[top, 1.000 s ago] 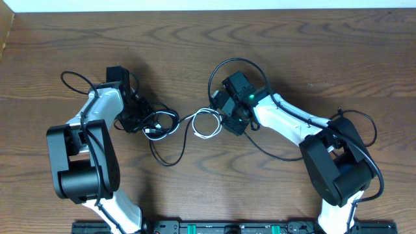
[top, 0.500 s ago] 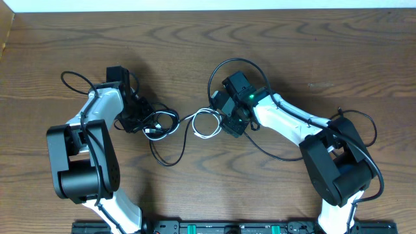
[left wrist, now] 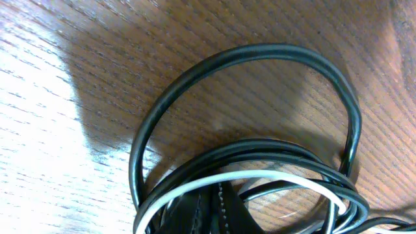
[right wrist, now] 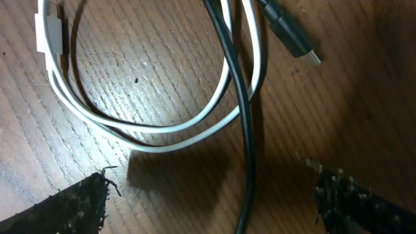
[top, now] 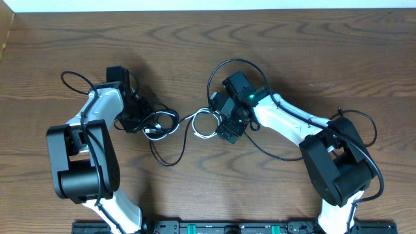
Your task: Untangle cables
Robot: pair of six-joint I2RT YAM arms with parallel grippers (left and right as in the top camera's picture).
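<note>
Overhead: black cable bunched around left gripper, white cable loop at its 3 o'clock, just beside right gripper. Right wrist view: right fingers spread wide, holding nothing; white loop and crossing black strand toward 12 o'clock. Left gripper's hold: cannot tell. Step, likely: lining up grab on white loop. Next: descend, pinch white only, draw toward 3 o'clock. Versus half second ago: right gripper opened wider; left arm unmoved.

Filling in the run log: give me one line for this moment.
right hand: open, above thin white cord crossed by thin black cord | left hand: at both cords, state unclear
</note>
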